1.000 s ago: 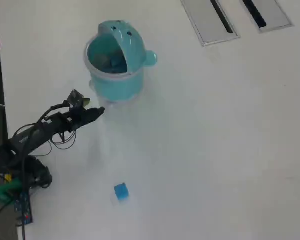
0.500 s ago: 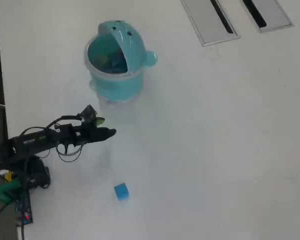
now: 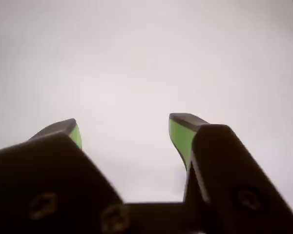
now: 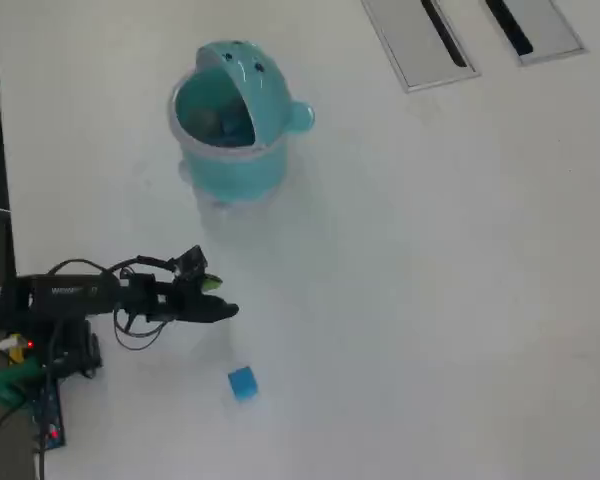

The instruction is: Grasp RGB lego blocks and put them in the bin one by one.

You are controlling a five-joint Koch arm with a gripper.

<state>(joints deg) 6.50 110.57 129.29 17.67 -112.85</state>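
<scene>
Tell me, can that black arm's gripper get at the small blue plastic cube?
Probably yes: the gripper is open and empty, the small blue plastic cube lies near it, and only bare white table lies between.

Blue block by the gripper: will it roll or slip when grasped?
The blue block looks like a small flat-sided cube, so it probably slides, not rolls, if nudged. It seems stiff plastic and likely very light, so an off-centre touch may skid it across the smooth white table. The gripper is open, apparently wide enough.
</scene>
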